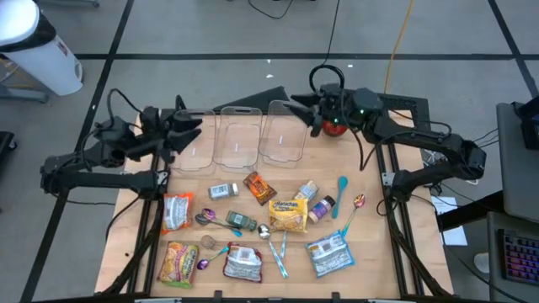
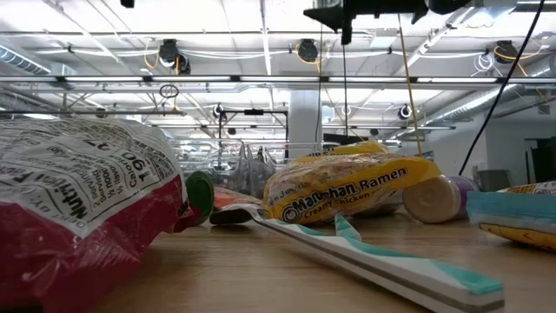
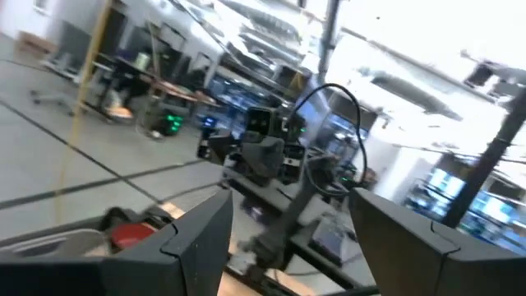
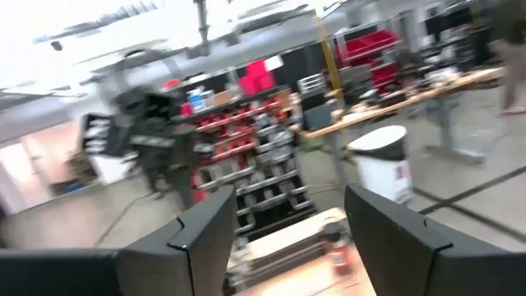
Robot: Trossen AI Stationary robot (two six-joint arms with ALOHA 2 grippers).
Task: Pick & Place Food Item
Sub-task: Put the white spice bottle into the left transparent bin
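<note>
Wooden table point(image 1: 370, 244) holds many food packs and spoons. The yellow ramen noodle packet point(image 1: 287, 215) lies in the middle, with a small brown snack packet point(image 1: 258, 187) just behind it and a long teal plastic spoon point(image 1: 342, 195) to its right. Three clear plastic boxes point(image 1: 239, 137) stand at the far edge. The left gripper point(image 1: 192, 126) hangs over the far left, fingers apart, holding nothing. The right gripper point(image 1: 301, 105) hangs far right, fingers apart too, empty.

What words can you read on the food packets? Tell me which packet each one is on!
"Maruchan. Ramen": on the yellow noodle packet.
"190": tilted on the red and white packet; its other print cannot be read for sure.
Smaller line under "Ramen": too blurred to read.
Packets seen from above: print too small.
</note>
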